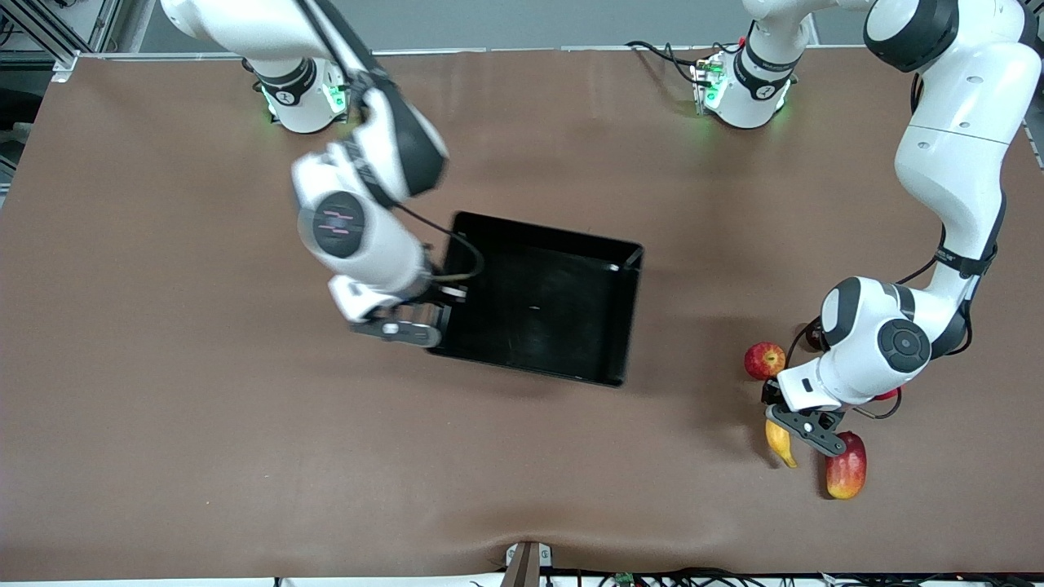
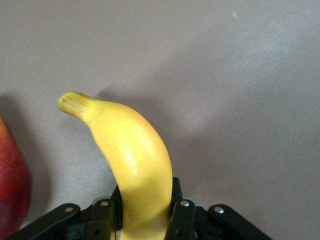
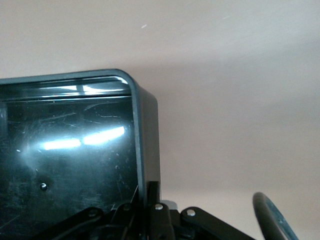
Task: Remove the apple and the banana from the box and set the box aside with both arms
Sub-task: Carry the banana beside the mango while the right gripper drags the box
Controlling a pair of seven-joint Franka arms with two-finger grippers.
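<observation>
Front view: left jaws clamped on banana (image 1: 780, 443) between apple (image 1: 763, 359) and mango (image 1: 847, 469); right jaws pinching tray (image 1: 571, 244) wall.

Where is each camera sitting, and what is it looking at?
Front view: high across the table, facing both arms; sees the box.
Left wrist view: on the left arm, looking down its left end effector, shut on the banana.
Right wrist view: on the right arm; right end effector grips the box wall.
Front shares both.
</observation>
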